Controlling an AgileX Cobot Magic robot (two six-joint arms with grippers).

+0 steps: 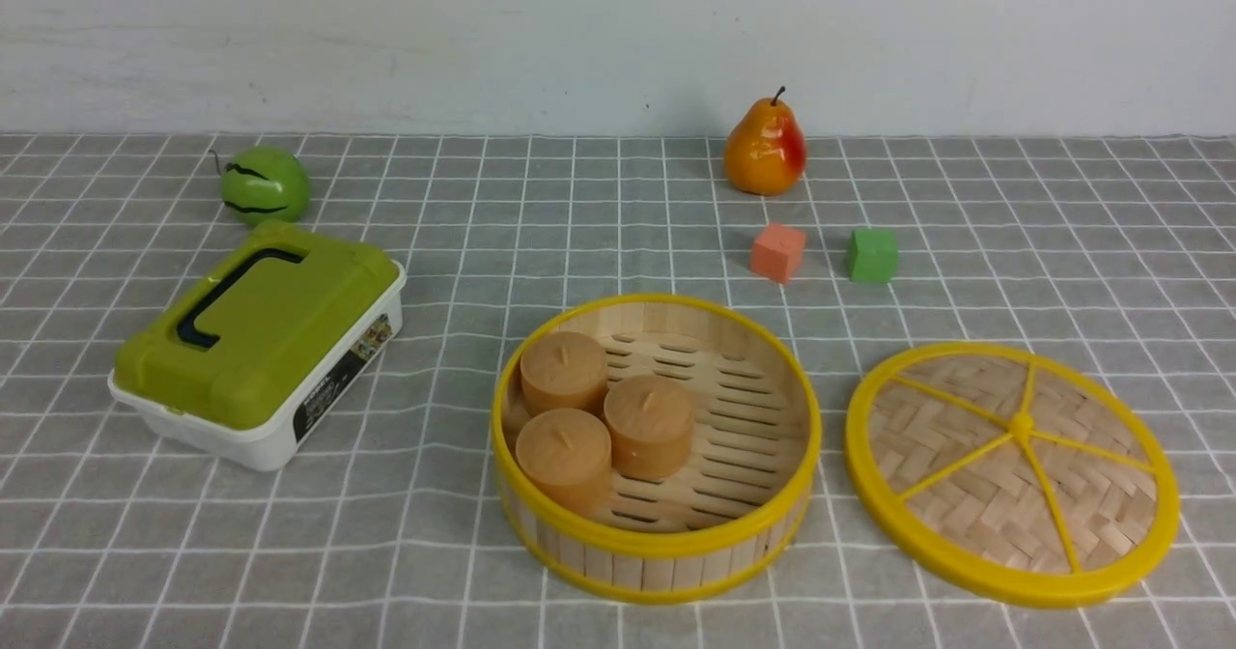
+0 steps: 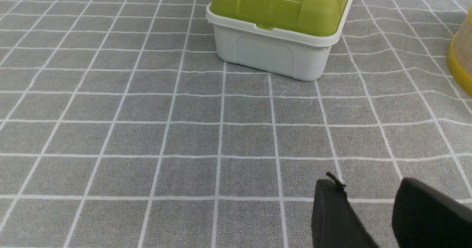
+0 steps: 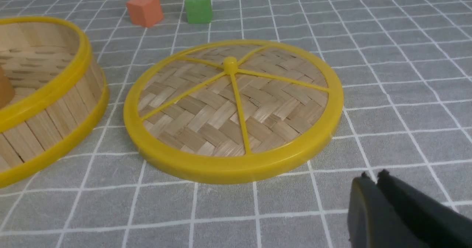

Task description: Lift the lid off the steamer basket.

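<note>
Light: bright, even, diffuse.
Shadows: faint, soft.
Glare: highlight on pear (image 1: 765,148).
Focus: sharp; wrist-view pincer tips slightly soft.

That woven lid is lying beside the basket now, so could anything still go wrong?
Little, I'd guess. The lid lies flat on the cloth just right of the steamer basket, apart from it. The right gripper, shut and empty, hovers above the table near the lid's rim; a careless move might nudge the lid into the basket.
</note>
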